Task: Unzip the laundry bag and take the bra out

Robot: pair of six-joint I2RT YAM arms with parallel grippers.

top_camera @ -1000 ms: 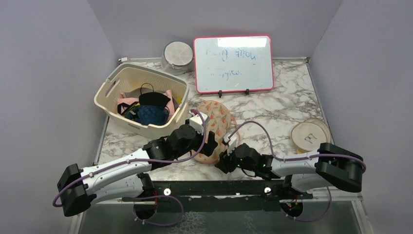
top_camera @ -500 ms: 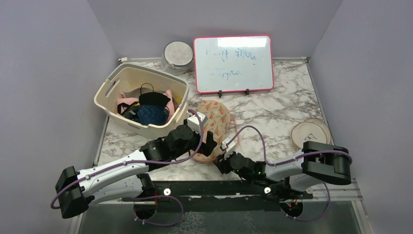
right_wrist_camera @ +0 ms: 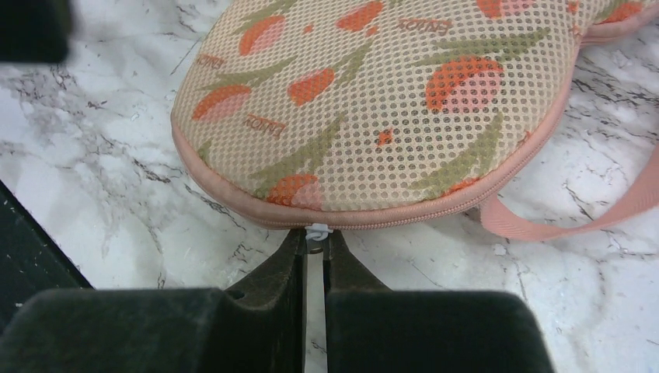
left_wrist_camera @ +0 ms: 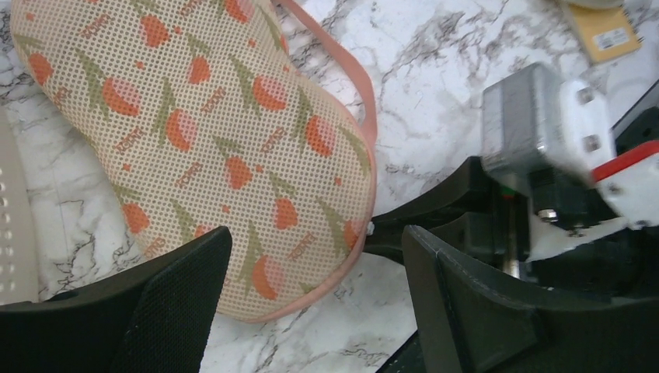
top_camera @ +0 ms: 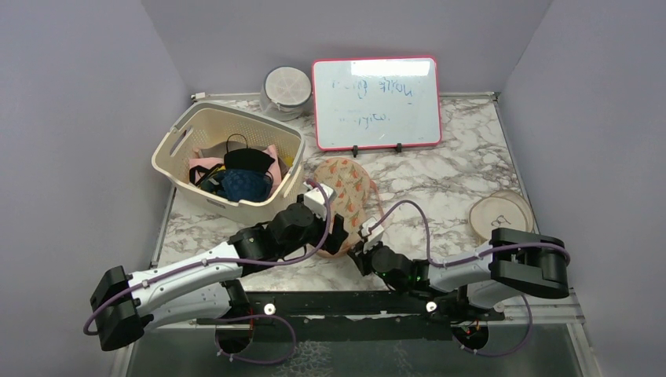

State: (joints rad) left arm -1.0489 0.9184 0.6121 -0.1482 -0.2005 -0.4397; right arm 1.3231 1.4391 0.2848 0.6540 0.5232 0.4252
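- The peanut-shaped, peach-beige mesh laundry bag [top_camera: 348, 188] with orange-pink print and pink trim lies flat on the white marble table [top_camera: 448, 181], just beside the cream perforated plastic basket [top_camera: 236, 208]
- The right gripper [right_wrist_camera: 315, 238] has its jaws pinched almost together on the small white zip pull [right_wrist_camera: 315, 231] at the near edge of the laundry bag
- The left gripper [left_wrist_camera: 311, 264] is spread wide, one finger to each side of the bag's near end, and from the wrist view it does not seem to be clamping the fabric
- The pink zip seam looks closed along every stretch that shows, so by my reading the unzipping has not begun; only the hold on the zip pull is in place
- The grey bra is not visible anywhere, presumably inside the shut bag
- Left to do: run the zip open while the bag is steadied, then reach in and lift the bra out
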